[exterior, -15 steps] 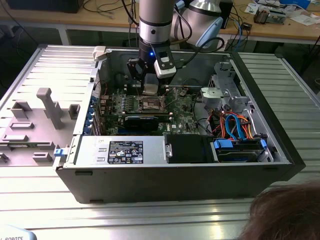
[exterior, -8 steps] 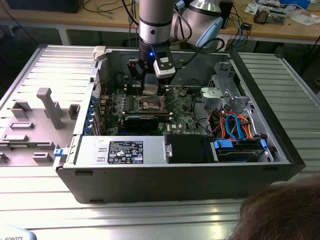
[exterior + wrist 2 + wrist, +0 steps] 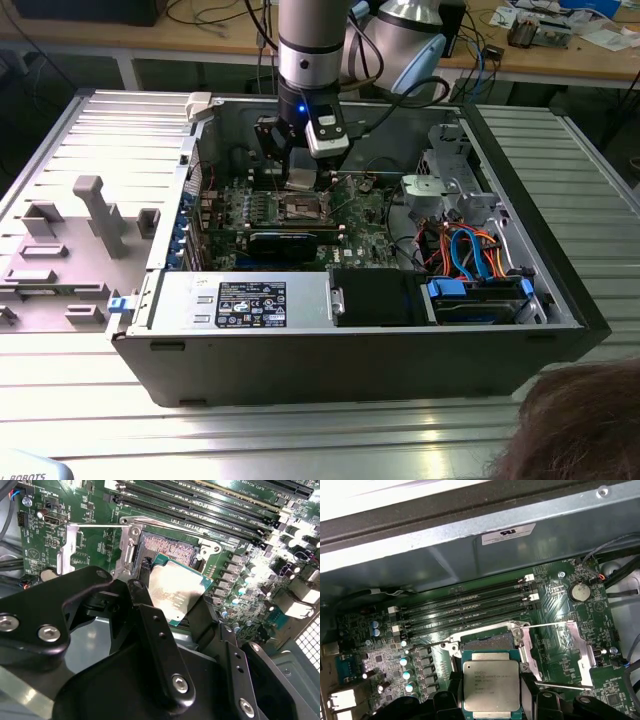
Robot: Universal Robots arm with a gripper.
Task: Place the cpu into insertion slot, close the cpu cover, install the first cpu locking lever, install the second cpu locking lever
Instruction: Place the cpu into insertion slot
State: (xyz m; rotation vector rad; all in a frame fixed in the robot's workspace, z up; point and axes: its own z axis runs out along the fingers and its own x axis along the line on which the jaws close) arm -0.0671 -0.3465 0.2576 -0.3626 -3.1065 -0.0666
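Observation:
My gripper [image 3: 298, 176] hangs inside the open computer case, shut on the cpu [image 3: 491, 682], a flat square chip with a dull silver top. Its black fingers [image 3: 146, 597] clamp two opposite edges of the cpu [image 3: 176, 591]. The chip sits tilted just above the near edge of the insertion slot [image 3: 487, 641], whose dark pin field [image 3: 166, 547] lies uncovered. The cpu cover [image 3: 572, 652], a silvery frame, is swung open and lies flat on the board beside the slot [image 3: 303, 208]. Two thin metal levers [image 3: 547, 625] stick out along the cover.
Long black memory slots [image 3: 470, 611] run beside the socket. The grey case wall [image 3: 470, 545] stands close behind them. A power supply [image 3: 245, 300] and a drive bay with blue and orange cables [image 3: 475, 255] fill the case's front. A person's hair [image 3: 585, 425] shows at the exterior view's lower right.

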